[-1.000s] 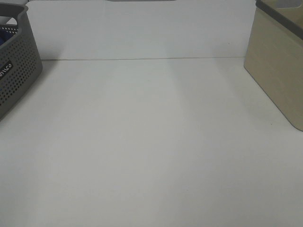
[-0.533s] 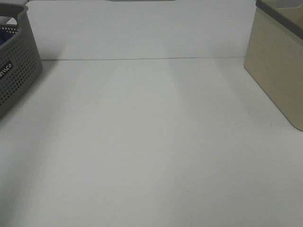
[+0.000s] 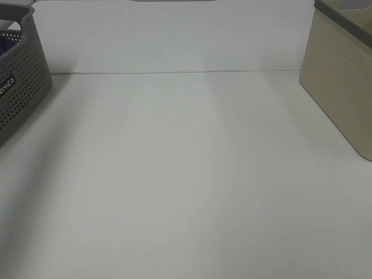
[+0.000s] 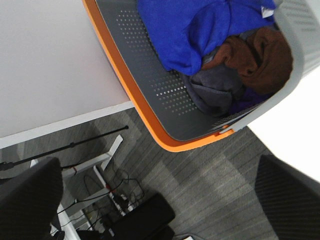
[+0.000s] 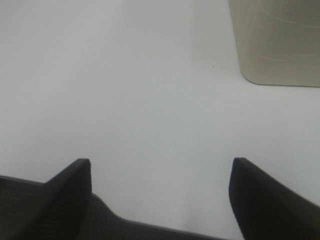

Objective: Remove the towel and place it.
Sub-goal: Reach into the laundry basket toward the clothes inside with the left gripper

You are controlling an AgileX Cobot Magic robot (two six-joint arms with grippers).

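The towel is seen bunched in the perforated basket at the table's ten o'clock; it is judged soft and light, best pinched at a raised fold and lifted clear of the rim; left fingers are spread wide, right fingers partly, both empty; open table is shown between basket and the beige box at two o'clock.

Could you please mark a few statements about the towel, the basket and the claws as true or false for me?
1. The towel lies in the gray basket. True.
2. The left claw is shut on the towel. False: it is open and holds nothing.
3. A brown cloth lies next to the towel in the basket. True.
4. The beige bin stands at the left of the high view. False: it stands at the right; the basket is at the left.
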